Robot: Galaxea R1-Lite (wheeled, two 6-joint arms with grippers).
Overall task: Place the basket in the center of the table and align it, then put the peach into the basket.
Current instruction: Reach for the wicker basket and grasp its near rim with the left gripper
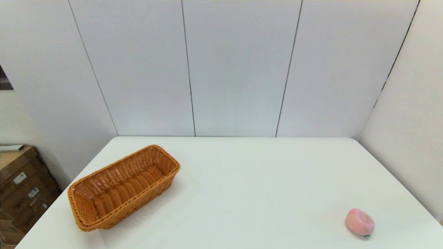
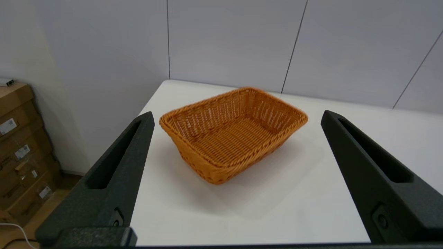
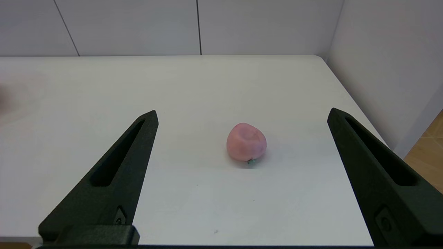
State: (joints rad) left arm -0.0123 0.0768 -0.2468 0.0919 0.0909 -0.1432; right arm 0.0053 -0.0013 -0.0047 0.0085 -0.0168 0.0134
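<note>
Basket (image 1: 123, 188): empty, on left side of white surface (image 1: 249, 180), skewed at an angle, near left edge.
Peach (image 1: 359, 222): on surface, front right, well apart from basket, leaf toward robot.
L end effector (image 2: 237, 119): fingers wide apart, above surface, short of basket, touching nothing.
R end effector (image 3: 242, 114): fingers wide apart, short of peach, holding nothing.

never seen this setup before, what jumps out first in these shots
The orange-brown wicker basket catches the eye first, empty and sitting askew near the table's left edge. Next is the small pink peach, alone near the front right corner, far from the basket. Both the left gripper and right gripper are open and holding nothing, each facing one of them.
</note>
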